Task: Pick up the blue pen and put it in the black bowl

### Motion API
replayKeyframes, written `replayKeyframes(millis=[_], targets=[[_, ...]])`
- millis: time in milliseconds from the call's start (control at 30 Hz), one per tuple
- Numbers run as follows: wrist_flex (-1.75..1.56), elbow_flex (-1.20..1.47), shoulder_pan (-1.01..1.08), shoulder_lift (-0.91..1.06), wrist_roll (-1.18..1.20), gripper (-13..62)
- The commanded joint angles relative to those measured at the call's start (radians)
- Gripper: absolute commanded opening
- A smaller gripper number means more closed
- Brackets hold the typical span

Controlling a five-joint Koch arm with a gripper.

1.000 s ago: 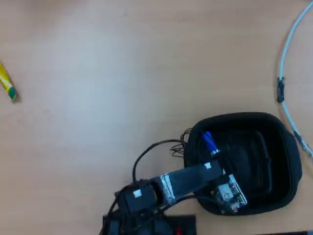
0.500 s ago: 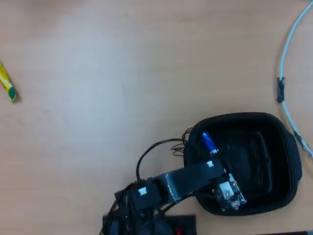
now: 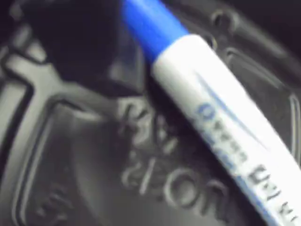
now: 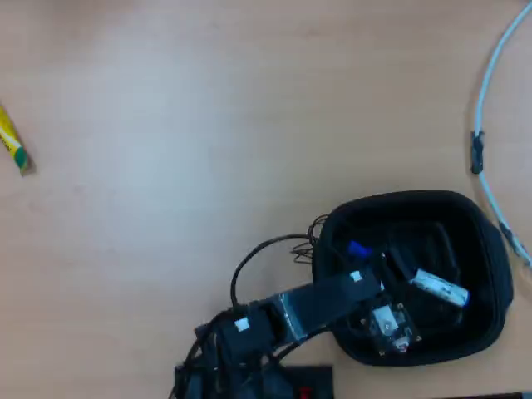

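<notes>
Gripper (image 4: 391, 264) over bowl interior; finger spread not discernible, hold on anything not confirmed. Blue pen (image 3: 221, 117) close beside the fingers, lying inside the black bowl (image 4: 490, 258) on its embossed floor. Yellow-and-green stick (image 4: 12, 145) well apart on table (image 4: 208, 125).

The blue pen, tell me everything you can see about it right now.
The slim white-barrelled marker with a blue cap carries blurred blue print along its barrel. The wrist view shows it slanting across the embossed floor of the large matte black plastic bowl. In the overhead view the barrel's pale end shows inside the bowl, the arm hiding its middle. Whether anything grips it cannot be told.
</notes>
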Motion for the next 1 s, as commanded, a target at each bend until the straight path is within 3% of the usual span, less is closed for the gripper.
replayKeyframes(millis=[0, 233, 667, 967], targets=[[-0.052, -0.041, -0.009, 0.002, 0.015, 52.6], [-0.041, -0.055, -0.012, 0.038, 0.011, 52.2], [0.147, -0.097, -0.083, 0.41, 0.011, 52.0], [0.152, -0.018, -0.264, 0.698, 0.018, 52.1]])
